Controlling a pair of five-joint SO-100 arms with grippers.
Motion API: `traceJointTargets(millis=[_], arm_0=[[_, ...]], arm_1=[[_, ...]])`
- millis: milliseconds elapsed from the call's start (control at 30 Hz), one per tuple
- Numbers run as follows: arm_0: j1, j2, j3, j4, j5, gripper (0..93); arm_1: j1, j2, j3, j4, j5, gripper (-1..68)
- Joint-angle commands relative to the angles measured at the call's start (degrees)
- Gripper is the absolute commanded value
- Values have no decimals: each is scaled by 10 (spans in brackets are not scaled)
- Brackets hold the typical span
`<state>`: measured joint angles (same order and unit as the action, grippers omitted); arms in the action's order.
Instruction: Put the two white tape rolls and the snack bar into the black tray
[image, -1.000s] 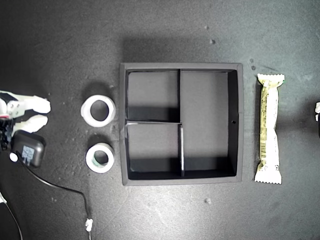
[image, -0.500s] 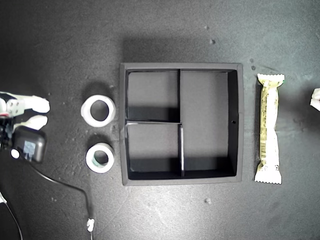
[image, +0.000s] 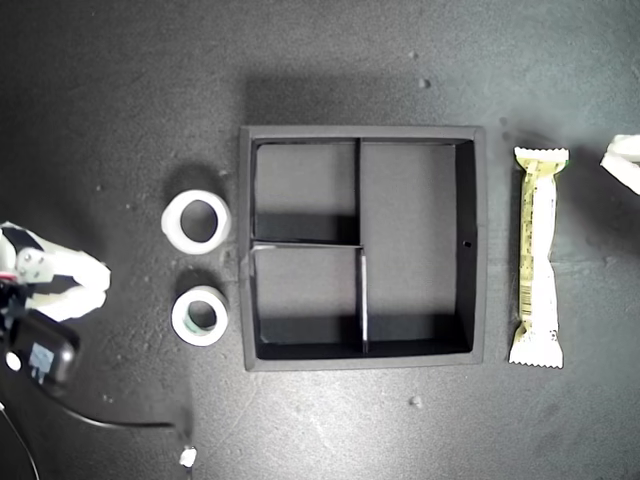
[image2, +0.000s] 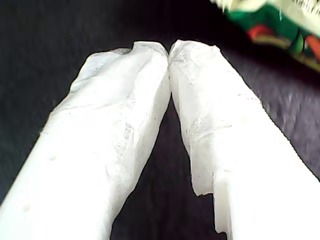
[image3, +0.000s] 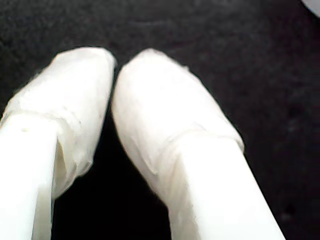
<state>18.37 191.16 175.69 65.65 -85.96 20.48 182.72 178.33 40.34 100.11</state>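
Where the exterior view's left edge meets the dark desk (image: 120, 100), my second tool (image: 100, 282) lies low over the surface. Its two white-wrapped fingers are closed to a thin dark slit in the second wrist view (image3: 114, 65), with nothing between them. A black box with a cable (image: 40, 350) sits just behind this tool. Ahead of its tips, near but apart, lie the two white tape rolls. The larger tape roll (image: 196, 221) is ahead and to the far side. The tape roll with the greenish core (image: 201, 316) is ahead and to the near side. Both lie flat on the desk, just beside the outer wall of the black tray (image: 364, 131). All three tray compartments show only their bare floors. Beyond the tray's opposite wall the snack bar (image: 537, 258) lies on the desk, lengthwise along that wall and not touching it. My first tool (image: 612, 160) enters at the exterior view's right edge, close to the bar's far end. Its fingertips are pressed together (image2: 169, 50) and grip nothing. A crimped end of the wrapper (image2: 270, 20) shows just ahead of those tips.
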Motion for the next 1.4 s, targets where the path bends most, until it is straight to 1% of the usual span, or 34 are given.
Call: traceJointTargets(millis=[0,33,67,133,167,200,233,267,400,500,600,700,800,967,1067,1200,1367], arm_0=[[-23,27,-55,-47,108,101],[-46,27,-73,-62,157,127],[-69,26,-91,-69,196,143],[-105,-4,-126,-96,255,166],[-114,-47,-148,-116,272,185],[-120,-106,-173,-141,284,201],[-123,-177,-201,-166,294,213],[-126,-252,-230,-184,301,223],[-127,-486,-325,-231,322,236],[-128,-581,-367,-237,325,233],[-127,-641,-392,-239,323,230],[-131,-693,-408,-242,316,228],[-134,-728,-419,-242,309,224],[-134,-779,-446,-240,304,214],[-142,-821,-466,-239,301,201],[-171,-903,-512,-231,287,144],[-206,-985,-575,-192,291,53]], arm_1=[[-15,5,6,-191,-161,-4],[-25,5,-11,-216,-212,-3],[-34,5,-40,-211,-268,-3],[-65,-3,-113,-163,-360,1],[-85,-3,-143,-144,-403,41],[-106,-3,-169,-124,-439,98],[-126,-3,-191,-101,-468,139],[-145,-3,-210,-80,-495,165],[-218,-5,-251,-15,-552,195],[-271,-6,-251,29,-570,198],[-306,-7,-221,41,-566,198],[-323,-7,-184,21,-562,204],[-328,-7,-178,21,-557,201],[-308,-7,-172,56,-523,197],[-307,-7,-168,54,-517,194],[-307,-7,-158,20,-527,194],[-279,-7,-178,11,-541,197]])
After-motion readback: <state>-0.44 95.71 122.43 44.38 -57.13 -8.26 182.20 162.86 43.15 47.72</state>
